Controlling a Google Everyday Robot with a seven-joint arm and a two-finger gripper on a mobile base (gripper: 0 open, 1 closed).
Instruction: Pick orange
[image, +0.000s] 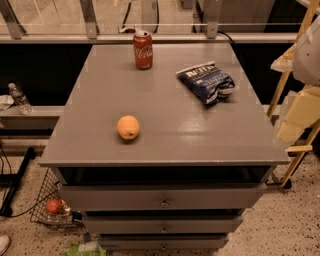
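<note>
The orange (128, 127) is a small round yellow-orange fruit lying on the grey cabinet top (165, 145), left of centre and near the front edge. Nothing touches it. My gripper (299, 117) shows as pale cream parts at the right edge of the view, beyond the cabinet's right side and far to the right of the orange. It holds nothing that I can see.
A red soda can (143, 49) stands at the back of the top. A dark blue chip bag (206, 81) lies at the back right. Drawers (164, 200) face front. A wire basket (45, 200) with a reddish fruit (53, 206) sits on the floor left. A water bottle (20, 98) lies left.
</note>
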